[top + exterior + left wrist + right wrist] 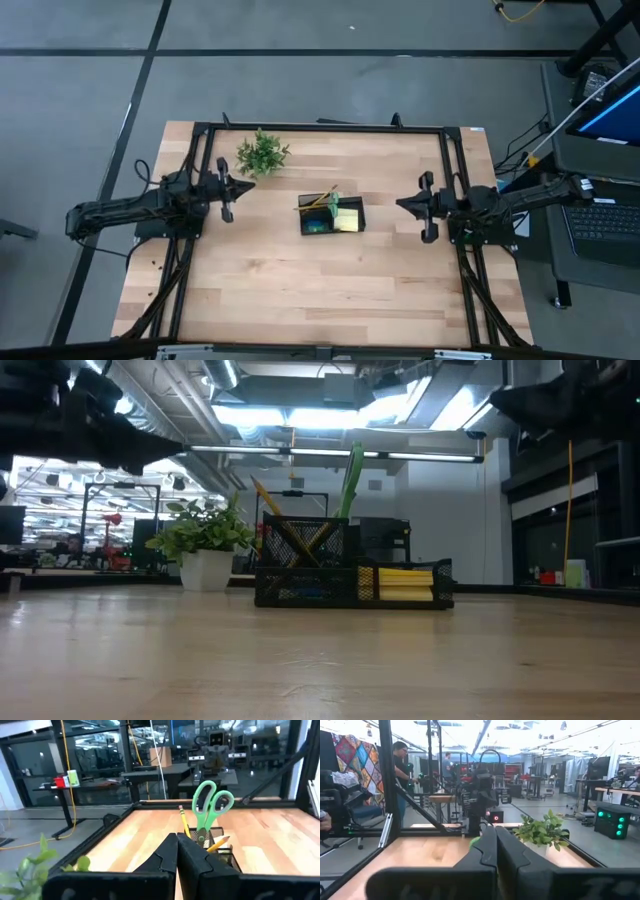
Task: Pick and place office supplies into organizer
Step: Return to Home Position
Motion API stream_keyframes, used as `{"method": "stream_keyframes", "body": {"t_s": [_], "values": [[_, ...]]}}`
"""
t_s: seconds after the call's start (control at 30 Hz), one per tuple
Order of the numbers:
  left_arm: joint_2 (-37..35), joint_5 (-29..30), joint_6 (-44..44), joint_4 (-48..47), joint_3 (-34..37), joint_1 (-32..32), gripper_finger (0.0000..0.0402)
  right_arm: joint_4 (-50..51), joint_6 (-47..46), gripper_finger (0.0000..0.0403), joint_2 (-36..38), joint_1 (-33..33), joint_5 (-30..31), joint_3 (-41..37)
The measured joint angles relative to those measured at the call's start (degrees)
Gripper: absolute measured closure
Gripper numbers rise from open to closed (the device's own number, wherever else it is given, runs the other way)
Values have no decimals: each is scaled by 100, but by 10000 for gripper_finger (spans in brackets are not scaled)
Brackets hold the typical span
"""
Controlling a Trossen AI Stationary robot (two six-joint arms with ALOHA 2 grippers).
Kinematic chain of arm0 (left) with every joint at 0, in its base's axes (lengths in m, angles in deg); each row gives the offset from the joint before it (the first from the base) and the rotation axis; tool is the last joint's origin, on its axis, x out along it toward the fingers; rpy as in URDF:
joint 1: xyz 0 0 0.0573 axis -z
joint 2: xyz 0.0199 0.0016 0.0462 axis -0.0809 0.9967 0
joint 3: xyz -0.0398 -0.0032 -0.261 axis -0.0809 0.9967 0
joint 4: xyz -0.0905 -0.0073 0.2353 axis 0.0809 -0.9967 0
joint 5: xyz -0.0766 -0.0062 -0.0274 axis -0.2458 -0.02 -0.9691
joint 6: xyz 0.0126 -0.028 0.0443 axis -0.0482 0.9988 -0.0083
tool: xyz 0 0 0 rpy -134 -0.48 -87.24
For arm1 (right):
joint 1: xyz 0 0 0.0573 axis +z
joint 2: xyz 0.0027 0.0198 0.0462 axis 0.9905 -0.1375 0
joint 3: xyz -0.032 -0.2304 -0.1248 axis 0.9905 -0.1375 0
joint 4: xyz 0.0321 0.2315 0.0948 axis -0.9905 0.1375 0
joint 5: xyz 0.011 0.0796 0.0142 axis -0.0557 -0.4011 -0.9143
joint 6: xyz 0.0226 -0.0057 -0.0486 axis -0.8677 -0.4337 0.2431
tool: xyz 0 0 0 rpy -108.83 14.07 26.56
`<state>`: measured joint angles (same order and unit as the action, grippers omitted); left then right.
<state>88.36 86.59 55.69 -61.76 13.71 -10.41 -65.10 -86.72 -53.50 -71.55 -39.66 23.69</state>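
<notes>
The black mesh organizer (332, 217) stands on the table's middle. Green-handled scissors (210, 807) and yellow pencils (268, 500) stick up out of its taller compartment, and a yellow sticky-note pad (405, 582) lies in its low part. My left gripper (246, 187) is shut at the table's left, pointing level toward the organizer and well short of it. At the table's right my right gripper (400, 204) is shut too, pointing level at the organizer from the other side. Neither holds anything.
A leafy green plant in a white pot (261, 154) stands behind and left of the organizer, close to my left gripper. Black frame rails (320, 128) run along the table's far, left and right sides. Bare wood (320, 290) lies toward the near edge.
</notes>
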Motion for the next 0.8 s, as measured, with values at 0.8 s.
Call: {"method": "stream_keyframes", "body": {"t_s": [0.8], "values": [[31,196,640,255,188,4,400,204,223,400,98,-50,-415,-342]]}}
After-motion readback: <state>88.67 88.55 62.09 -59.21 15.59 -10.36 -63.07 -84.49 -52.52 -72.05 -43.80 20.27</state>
